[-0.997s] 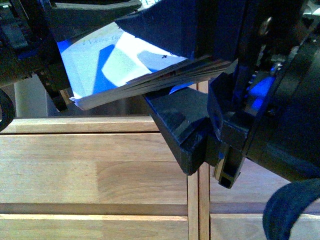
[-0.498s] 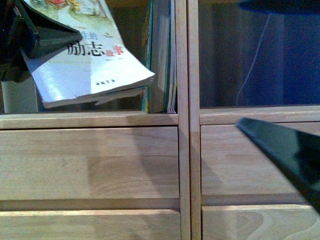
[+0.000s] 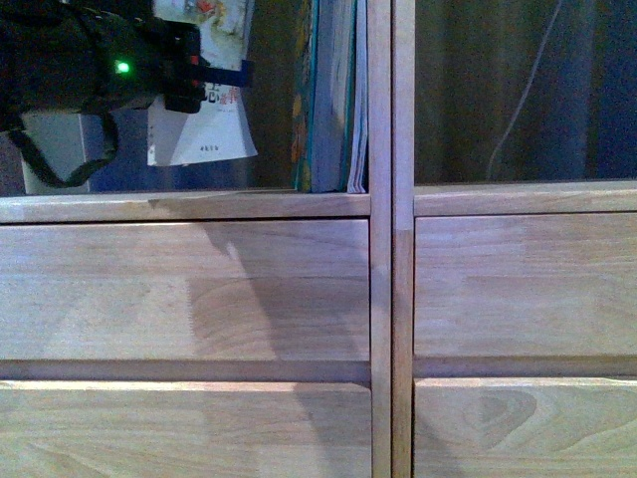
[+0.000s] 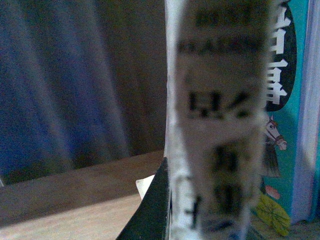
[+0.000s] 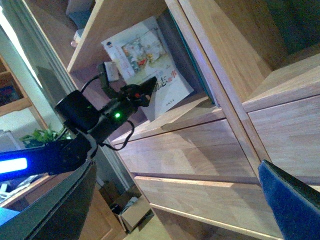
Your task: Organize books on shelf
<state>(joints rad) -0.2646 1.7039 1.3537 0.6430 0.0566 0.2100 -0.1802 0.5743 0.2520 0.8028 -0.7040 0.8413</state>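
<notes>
Left tool (image 5: 142, 90) clamps the white book (image 3: 209, 134) inside the shelf (image 3: 189, 299) compartment, teal-spined books (image 3: 333, 100) upright beside it; right tool (image 5: 172, 200) apart.

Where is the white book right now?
Front view, upper left: the left gripper holds the white book inside the shelf, left of the standing books.

Light-wood shelf (image 3: 279, 299) fills the frame; teal-spined books (image 3: 331, 100) stand upright at upper centre, against its divider (image 3: 381, 110)

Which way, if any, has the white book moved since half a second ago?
Yes. In the front view the white book has swung upright and moved back into the shelf, away from the camera.
</notes>
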